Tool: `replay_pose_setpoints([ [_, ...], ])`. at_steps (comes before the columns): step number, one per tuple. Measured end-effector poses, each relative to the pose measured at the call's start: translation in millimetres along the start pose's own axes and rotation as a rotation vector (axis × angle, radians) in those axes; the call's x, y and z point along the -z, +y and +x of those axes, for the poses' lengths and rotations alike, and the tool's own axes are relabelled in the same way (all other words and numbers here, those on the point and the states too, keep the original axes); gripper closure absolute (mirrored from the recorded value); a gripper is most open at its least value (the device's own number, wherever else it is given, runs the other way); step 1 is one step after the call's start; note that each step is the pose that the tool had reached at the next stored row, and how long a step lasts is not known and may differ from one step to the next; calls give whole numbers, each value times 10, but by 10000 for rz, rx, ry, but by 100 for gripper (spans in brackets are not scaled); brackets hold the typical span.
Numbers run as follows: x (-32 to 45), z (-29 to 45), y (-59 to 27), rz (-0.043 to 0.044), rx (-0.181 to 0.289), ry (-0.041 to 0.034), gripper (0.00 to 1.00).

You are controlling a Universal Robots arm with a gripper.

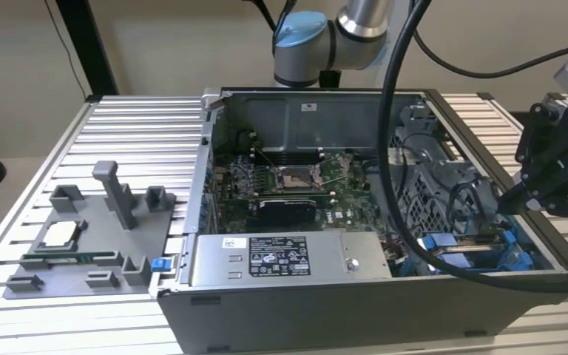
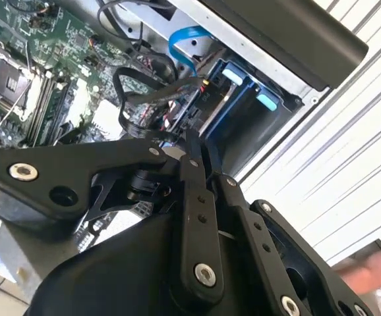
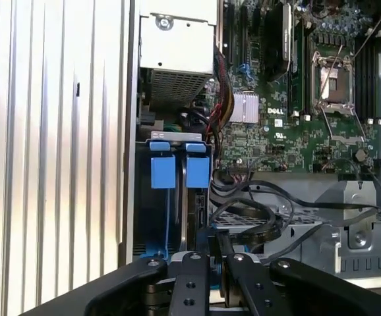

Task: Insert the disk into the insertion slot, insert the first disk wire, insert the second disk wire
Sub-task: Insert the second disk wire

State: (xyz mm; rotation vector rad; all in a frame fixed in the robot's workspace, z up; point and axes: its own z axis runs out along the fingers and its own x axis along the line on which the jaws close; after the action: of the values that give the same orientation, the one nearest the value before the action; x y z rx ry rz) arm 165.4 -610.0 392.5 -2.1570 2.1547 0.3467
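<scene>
The disk (image 1: 458,254) stands on edge in its bright blue frame inside the insertion slot (image 1: 501,248), at the case's near corner on the exterior view's right. Its two blue tabs (image 3: 179,171) show in the first wrist view. My gripper (image 1: 513,201) hangs just above this bay. In both wrist views its fingers (image 3: 217,245) are pressed together, with their tips (image 2: 195,146) among black wires (image 3: 256,217) beside the disk frame (image 2: 240,108). A black plug (image 2: 207,99) with coloured leads lies just past the tips. I cannot tell whether anything is pinched between them.
The open case (image 1: 363,303) lies on a ribbed metal table (image 1: 136,133). Inside are the motherboard (image 1: 284,185), the grey labelled power-supply box (image 1: 284,259) and a blue flat cable (image 2: 184,43). A grey parts fixture (image 1: 86,244) sits at the exterior view's left. A person's hand (image 2: 375,270) is near.
</scene>
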Motion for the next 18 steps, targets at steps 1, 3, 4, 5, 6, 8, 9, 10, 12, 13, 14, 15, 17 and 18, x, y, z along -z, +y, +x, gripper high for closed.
replay_pose_setpoints([
  [1, 0, 1, 1, 0, -1, 0, 100],
  [3, 1, 2, 1, 0, -1, 0, 100],
  [4, 1, 2, 1, 0, -1, 0, 100],
  [5, 1, 2, 0, 0, -1, 0, 100],
  [6, 1, 2, 1, 0, -1, 1, 100],
  [8, 1, 3, 0, 0, -1, 1, 100],
  [9, 1, 3, 1, 0, -1, 0, 100],
  [10, 1, 3, 1, 1, -1, 1, 100],
  [12, 1, 3, 1, 4, 0, 0, 100],
  [13, -1, 4, 3, 22, 3, 1, 100],
  [14, -5, 5, 5, 62, 11, -1, 100],
  [15, -8, 5, 10, 124, 25, 2, 100],
  [17, -22, 8, 32, 341, 72, 3, 100],
  [18, -29, 9, 53, 464, 98, 6, 100],
])
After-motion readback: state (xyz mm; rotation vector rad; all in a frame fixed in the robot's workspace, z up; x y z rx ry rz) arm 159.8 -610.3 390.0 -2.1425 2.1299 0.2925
